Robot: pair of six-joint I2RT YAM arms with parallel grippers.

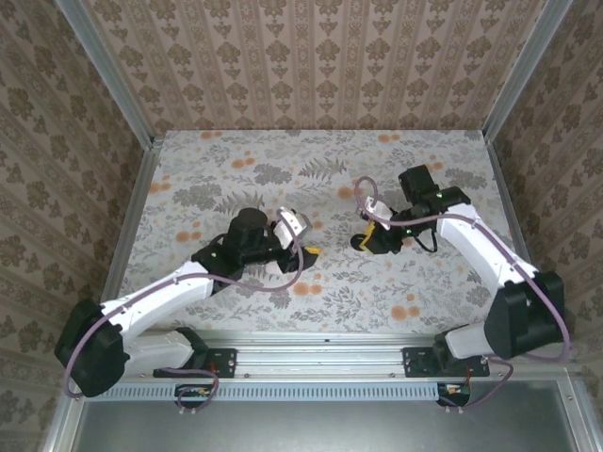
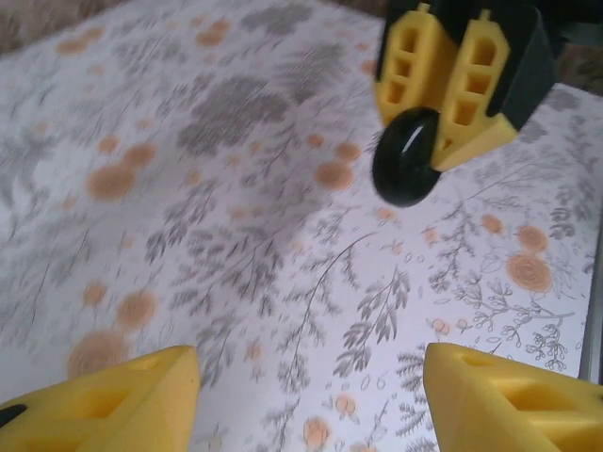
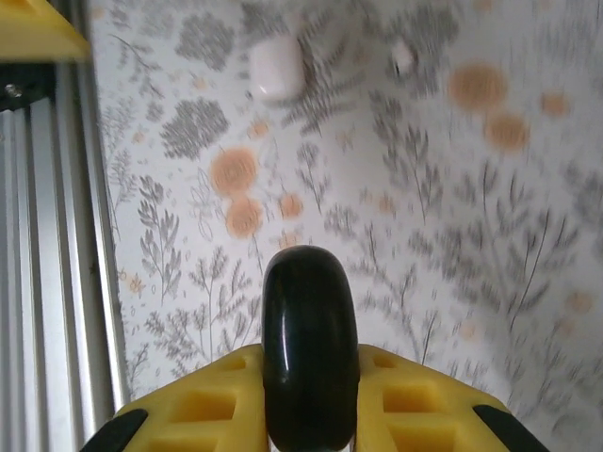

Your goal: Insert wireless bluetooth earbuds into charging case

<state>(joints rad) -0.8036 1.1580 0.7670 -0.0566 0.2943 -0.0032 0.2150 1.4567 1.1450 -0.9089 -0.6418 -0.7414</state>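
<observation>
Since the black charging case sat pinched in the right gripper (image 3: 311, 377), step in hand: probably bringing that case to the left gripper.
Right jaws: closed on the case, which stuck out past the fingertips.
Left jaws: the left gripper (image 2: 309, 363) was wide open, with nothing between its fingers.
Charging case: the charging case (image 3: 276, 68) was held in the right jaws, above the table. Whether its lid was up could not be told.
Next move: likely pass the case to the open left gripper.
</observation>
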